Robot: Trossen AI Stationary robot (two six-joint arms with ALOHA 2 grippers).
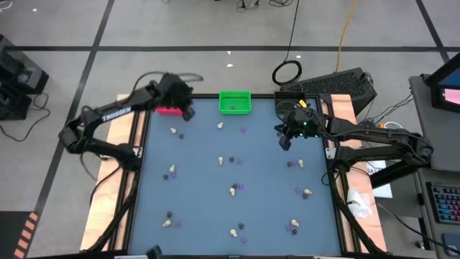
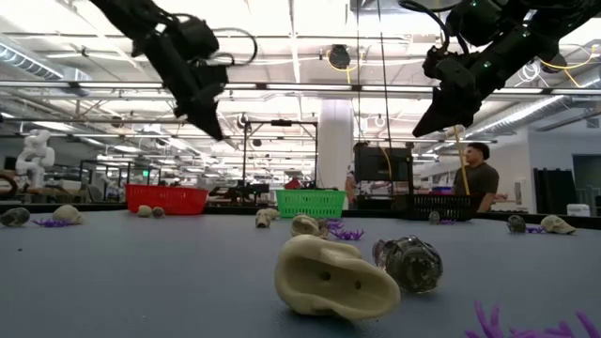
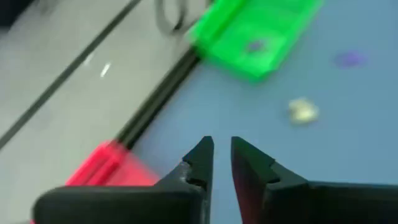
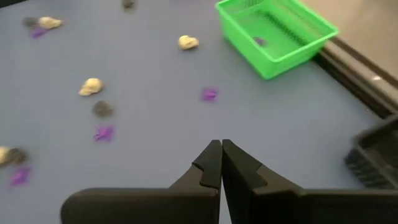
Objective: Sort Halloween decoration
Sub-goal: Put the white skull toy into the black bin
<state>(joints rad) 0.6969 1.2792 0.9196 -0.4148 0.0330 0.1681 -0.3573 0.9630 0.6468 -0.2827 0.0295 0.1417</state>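
Note:
Small trinkets lie scattered on the blue table: cream-white lumps, dark lumps and flat purple bits. In the low view a cream lump and a dark one lie close up. My left gripper hangs above the far left of the table beside the red bin, with a narrow gap between its fingers and nothing in it. My right gripper hangs shut and empty above the far right of the table. A purple bit lies in the green bin.
Three bins stand along the far edge: red at the left, green in the middle, black at the right. A person stands in the room beyond the table. Cables and a keyboard lie off the table's right side.

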